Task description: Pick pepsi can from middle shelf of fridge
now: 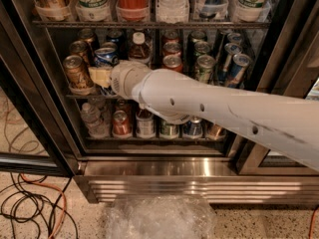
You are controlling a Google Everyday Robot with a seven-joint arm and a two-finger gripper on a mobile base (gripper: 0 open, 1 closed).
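On the middle shelf [75, 95] of the fridge [164, 169], second lane from the left, the pepsi can [105, 57] stands upright at the front of its row. A gold-brown can [77, 71] is just beside it on the left, and a white-capped bottle [139, 46] stands behind to the right.

The gripper [101, 76] is inside the cabinet, directly in front of the pepsi can's lower body and covering it. Contact cannot be confirmed, but the gripper is closed.

Assessment: if full, the can will be moderately heavy. Its wall is thin and rigid but dents under excess force. The chilled metal is likely smooth and possibly damp, so slippage is a risk.

Recommended hold: across the mid-body, on opposite sides of the cylinder and below the tapered silver top.

Clearance to the gold-brown can is tight, so knocking it over on withdrawal is a risk.
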